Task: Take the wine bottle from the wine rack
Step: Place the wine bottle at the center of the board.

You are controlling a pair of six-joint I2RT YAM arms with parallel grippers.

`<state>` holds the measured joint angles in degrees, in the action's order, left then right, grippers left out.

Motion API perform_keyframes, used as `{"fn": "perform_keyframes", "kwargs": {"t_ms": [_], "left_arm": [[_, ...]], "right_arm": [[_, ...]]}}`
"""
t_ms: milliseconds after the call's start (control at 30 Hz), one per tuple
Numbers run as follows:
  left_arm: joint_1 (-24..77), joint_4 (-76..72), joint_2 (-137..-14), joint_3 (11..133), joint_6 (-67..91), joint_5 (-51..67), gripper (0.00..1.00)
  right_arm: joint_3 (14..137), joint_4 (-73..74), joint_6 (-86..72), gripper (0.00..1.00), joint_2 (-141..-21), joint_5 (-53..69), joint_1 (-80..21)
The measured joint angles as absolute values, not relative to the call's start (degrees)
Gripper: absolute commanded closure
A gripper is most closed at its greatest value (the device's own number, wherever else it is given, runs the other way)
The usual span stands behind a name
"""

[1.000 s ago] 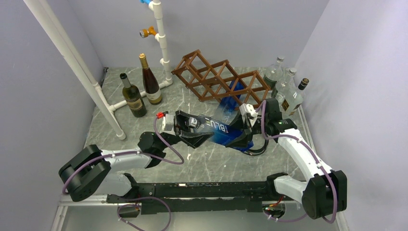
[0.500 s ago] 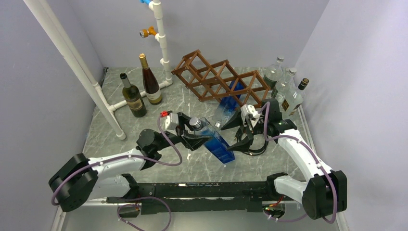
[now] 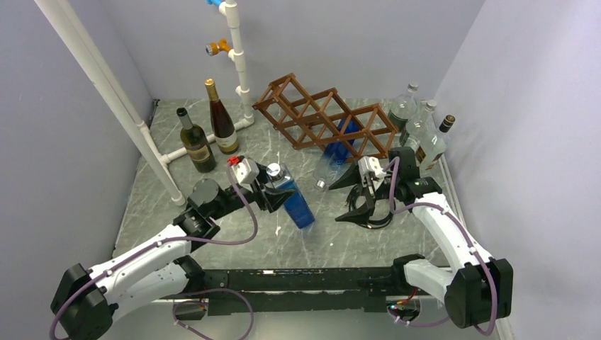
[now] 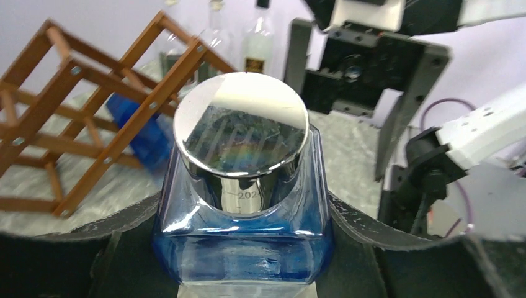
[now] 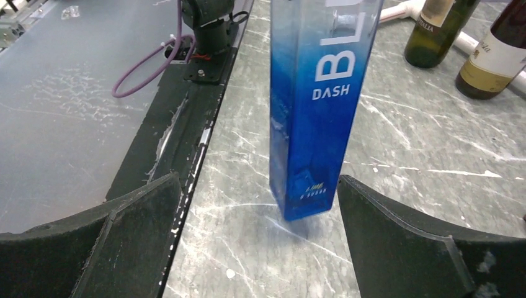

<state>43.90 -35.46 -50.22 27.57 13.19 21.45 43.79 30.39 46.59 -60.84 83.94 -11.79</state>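
Left gripper (image 3: 276, 190) clamps the tilted blue wine bottle (image 3: 294, 202) by its shoulder, right gripper (image 3: 347, 198) gapes wide; let go unlevel, it could topple.

Blue wine bottle (image 3: 292, 200) near upright, apart from brown lattice wine rack (image 4: 133, 126).

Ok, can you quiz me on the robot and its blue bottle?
1. True or false: the right tool is shut on the blue bottle.
2. Which tool holds the blue bottle? A) the left tool B) the right tool C) both
3. How many dark bottles stand by the white pipe?
Key: 1 false; 2 A; 3 two.
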Motion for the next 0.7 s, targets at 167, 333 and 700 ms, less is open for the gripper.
{"fn": "perform_keyframes", "kwargs": {"t_ms": [167, 333, 700], "left_arm": [[40.23, -22.68, -49.45, 32.29, 9.26, 18.59, 1.00], [35.53, -14.85, -49.76, 37.12, 6.72, 16.10, 1.00], [21.80, -11.35, -56.82, 44.27, 5.21, 10.22, 1.00]], "right_arm": [[43.79, 30.98, 47.57, 0.01, -60.71, 82.83, -11.20], [43.79, 31.03, 47.83, 0.01, -60.66, 82.32, -10.90], [43.79, 31.00, 47.99, 0.01, -60.20, 81.23, -10.57]]}}
